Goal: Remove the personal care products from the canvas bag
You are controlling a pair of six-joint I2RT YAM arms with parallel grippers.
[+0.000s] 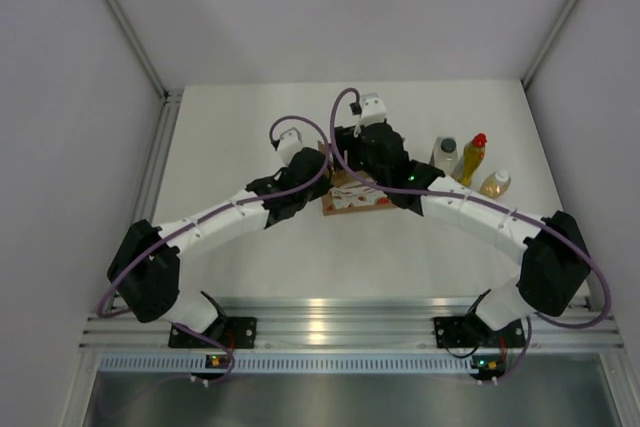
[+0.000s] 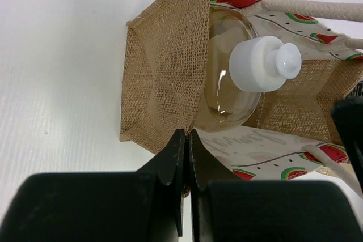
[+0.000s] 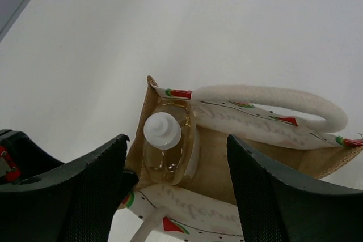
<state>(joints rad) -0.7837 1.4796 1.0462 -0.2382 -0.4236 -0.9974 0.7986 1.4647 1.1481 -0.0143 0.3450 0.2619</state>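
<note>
Left gripper [image 2: 187,135] was squeezed almost shut, pinching the near rim of the canvas bag [image 2: 164,55]. Right gripper [image 3: 177,143] was spread wide, holding nothing, poised right over the bag's mouth. Straight below, between its fingers, the amber bottle [image 3: 169,157] with its white cap stood inside, tucked against one end. Out on the surface [image 1: 230,137], off to the bag's right, stood the clear bottle [image 1: 447,155], the yellow bottle [image 1: 473,159] and the second amber bottle [image 1: 496,183].

Tan watermelon-print bag [image 2: 164,72]; white-capped bottle [image 2: 232,83]
</note>
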